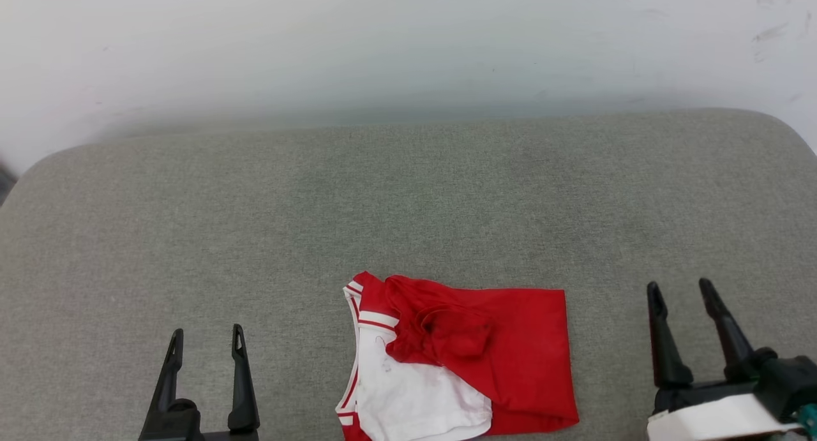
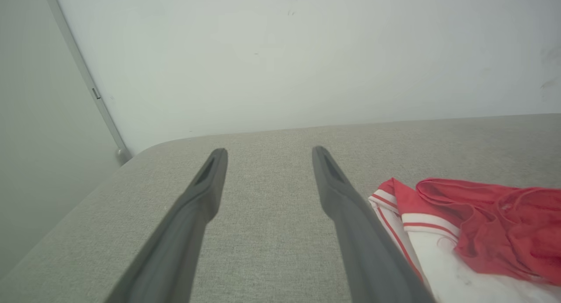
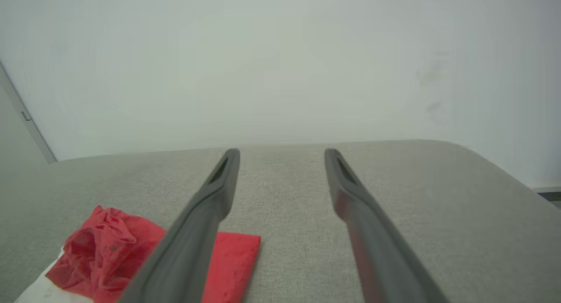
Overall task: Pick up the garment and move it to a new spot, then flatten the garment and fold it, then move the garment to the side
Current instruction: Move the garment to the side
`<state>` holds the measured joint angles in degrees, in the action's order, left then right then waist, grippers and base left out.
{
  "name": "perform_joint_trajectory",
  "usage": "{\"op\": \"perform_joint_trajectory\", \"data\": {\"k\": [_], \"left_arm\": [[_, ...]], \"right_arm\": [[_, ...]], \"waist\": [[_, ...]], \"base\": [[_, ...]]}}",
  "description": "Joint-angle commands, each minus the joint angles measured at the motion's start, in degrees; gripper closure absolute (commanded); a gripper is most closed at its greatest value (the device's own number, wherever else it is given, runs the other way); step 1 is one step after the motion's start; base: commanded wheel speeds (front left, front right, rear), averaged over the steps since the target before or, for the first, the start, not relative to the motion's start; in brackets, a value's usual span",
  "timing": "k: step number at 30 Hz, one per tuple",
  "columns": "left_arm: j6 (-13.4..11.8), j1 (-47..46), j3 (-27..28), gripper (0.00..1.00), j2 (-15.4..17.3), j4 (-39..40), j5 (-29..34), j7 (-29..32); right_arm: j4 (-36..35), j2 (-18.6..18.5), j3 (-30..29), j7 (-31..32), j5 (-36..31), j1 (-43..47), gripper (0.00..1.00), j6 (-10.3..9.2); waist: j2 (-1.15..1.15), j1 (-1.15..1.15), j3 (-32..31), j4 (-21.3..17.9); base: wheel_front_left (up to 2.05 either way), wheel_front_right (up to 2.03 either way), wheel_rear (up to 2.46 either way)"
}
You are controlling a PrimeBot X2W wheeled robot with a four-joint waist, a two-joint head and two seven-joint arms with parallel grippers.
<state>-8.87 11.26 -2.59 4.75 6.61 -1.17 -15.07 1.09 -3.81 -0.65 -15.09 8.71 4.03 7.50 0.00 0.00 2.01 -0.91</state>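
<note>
- The left gripper (image 1: 205, 340) has its jaws spread wide, holding nothing.
- The right gripper (image 1: 681, 292) gapes likewise, empty.
- Between them, touching neither, the garment (image 1: 504, 339) lies crumpled on the grey cushion (image 1: 408, 205), white inside showing.

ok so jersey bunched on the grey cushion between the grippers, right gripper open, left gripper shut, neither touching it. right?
Not quite: the left gripper is open too, fingers well apart in the left wrist view. The rest holds: the jersey lies bunched on the grey cushion between the grippers, the right gripper is open, neither touches it.
</note>
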Motion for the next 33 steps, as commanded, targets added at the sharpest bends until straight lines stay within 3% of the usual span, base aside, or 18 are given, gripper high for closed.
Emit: {"op": "perform_joint_trajectory", "data": {"k": [1,6,8,11,15,22,28,33], "left_arm": [[0.18,0.13,0.14,0.0,-0.21,-0.15,0.17,-0.13],[0.71,-0.15,0.31,0.0,-0.35,-0.36,0.04,-0.13],[0.76,-0.3,0.41,0.0,-0.41,-0.38,-0.06,-0.13],[1.1,-0.46,0.63,0.0,-0.51,-0.27,-0.1,-0.13],[1.55,-1.02,0.63,0.0,-0.6,-0.35,0.07,-0.13],[2.22,-2.96,0.61,0.0,-0.78,-0.39,0.11,-0.13],[2.7,-4.94,0.09,0.0,-0.97,-0.41,0.42,-0.13],[3.01,-6.47,-0.25,0.0,-1.13,-0.4,0.56,-0.13]], "right_arm": [[-0.62,-0.09,-0.57,-0.06,0.01,-1.52,0.0,-0.02],[-1.44,-3.61,-1.59,-0.07,0.64,-8.19,0.0,-0.02],[-0.62,-6.21,-0.31,0.16,1.31,-11.82,0.0,-0.02],[1.1,-11.85,4.3,5.37,3.51,-18.21,0.0,-0.05],[4.12,-17.02,11.66,21.0,12.23,-24.17,0.0,-0.02],[8.96,-23.59,18.45,49.89,33.36,-26.93,0.0,-0.02],[12.19,-24.4,19.43,60.68,45.19,-24.55,0.0,-0.02],[14.67,-22.7,21.08,61.51,48.21,-24.47,0.0,-0.02]], "waist": [[0.0,0.0,0.0,0.09],[0.0,0.0,0.07,0.22],[0.0,0.0,0.27,0.3],[0.0,0.0,0.76,0.15],[0.0,0.0,1.5,0.3],[0.0,0.0,3.8,1.41],[0.0,0.0,6.33,2.75],[0.0,0.0,8.75,3.96]], "base": [[0.0,0.0,0.0],[0.0,0.0,0.0],[0.0,0.0,0.0],[0.0,0.0,0.0],[0.0,0.0,0.0],[0.0,0.0,0.0],[0.0,0.0,0.0],[0.0,0.0,0.0]]}}
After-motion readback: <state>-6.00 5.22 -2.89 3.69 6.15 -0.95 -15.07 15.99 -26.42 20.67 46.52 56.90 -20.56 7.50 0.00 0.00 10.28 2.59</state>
